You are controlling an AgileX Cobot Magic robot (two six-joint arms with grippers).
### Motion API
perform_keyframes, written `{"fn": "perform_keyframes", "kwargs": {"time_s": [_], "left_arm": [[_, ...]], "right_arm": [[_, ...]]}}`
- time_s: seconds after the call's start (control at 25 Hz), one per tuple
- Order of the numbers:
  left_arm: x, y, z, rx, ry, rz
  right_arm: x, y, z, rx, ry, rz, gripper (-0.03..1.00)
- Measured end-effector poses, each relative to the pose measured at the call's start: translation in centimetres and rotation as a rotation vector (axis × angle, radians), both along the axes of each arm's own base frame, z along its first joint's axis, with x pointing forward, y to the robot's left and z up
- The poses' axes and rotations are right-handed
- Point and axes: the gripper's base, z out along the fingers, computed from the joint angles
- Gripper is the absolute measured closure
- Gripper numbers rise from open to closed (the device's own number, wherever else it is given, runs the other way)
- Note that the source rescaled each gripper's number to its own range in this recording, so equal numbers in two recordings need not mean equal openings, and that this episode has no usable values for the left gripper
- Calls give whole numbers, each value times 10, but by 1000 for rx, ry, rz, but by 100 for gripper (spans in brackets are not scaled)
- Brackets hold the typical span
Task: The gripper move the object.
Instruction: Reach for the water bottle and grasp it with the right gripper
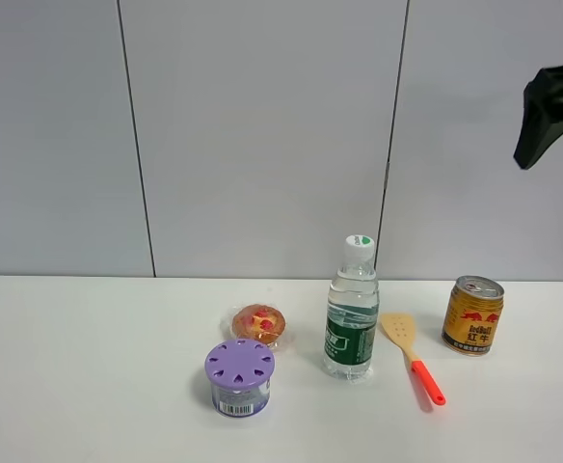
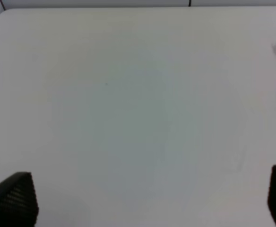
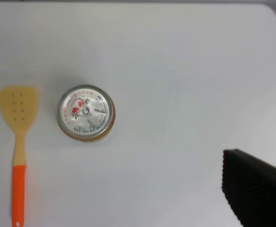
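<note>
The clear water bottle [image 1: 352, 309] with a white cap and dark green label stands upright near the middle of the white table [image 1: 89, 367]. It shows only in the exterior view. My right gripper [image 1: 544, 114] hangs high in the air at the upper right, far above the gold can and away from the bottle. In its wrist view one black finger [image 3: 257, 189] shows and the jaws stand wide apart, holding nothing. My left gripper [image 2: 147, 198] is out of the exterior view. Its two fingertips [image 2: 15, 198] are spread wide over bare table, empty.
A gold drink can [image 1: 473, 315] stands right of the bottle, also in the right wrist view [image 3: 86, 112]. An orange-handled spatula [image 1: 414, 357] lies between them. A purple-lidded jar [image 1: 239, 376] and a wrapped small cake [image 1: 259, 323] sit left of the bottle.
</note>
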Motion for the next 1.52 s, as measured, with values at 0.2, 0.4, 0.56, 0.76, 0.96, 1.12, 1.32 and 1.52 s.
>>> {"fn": "perform_keyframes", "kwargs": {"time_s": [0.2, 0.4, 0.56, 0.76, 0.96, 1.12, 1.32, 1.52], "left_arm": [[0, 0, 0, 0, 0, 0], [0, 0, 0, 0, 0, 0], [0, 0, 0, 0, 0, 0], [0, 0, 0, 0, 0, 0], [0, 0, 0, 0, 0, 0], [0, 0, 0, 0, 0, 0], [0, 0, 0, 0, 0, 0], [0, 0, 0, 0, 0, 0]], "right_arm": [[25, 5, -39, 5, 105, -5, -3], [28, 31, -43, -32, 86, 236, -3], [24, 54, -42, -32, 57, 462, -3], [13, 59, -50, -137, 147, 634, -3], [5, 63, -87, -184, 156, 735, -3], [-1, 72, -118, -199, 66, 799, -3], [-5, 76, -140, -198, -39, 799, -3], [-11, 78, -157, -204, -104, 785, -3]]}}
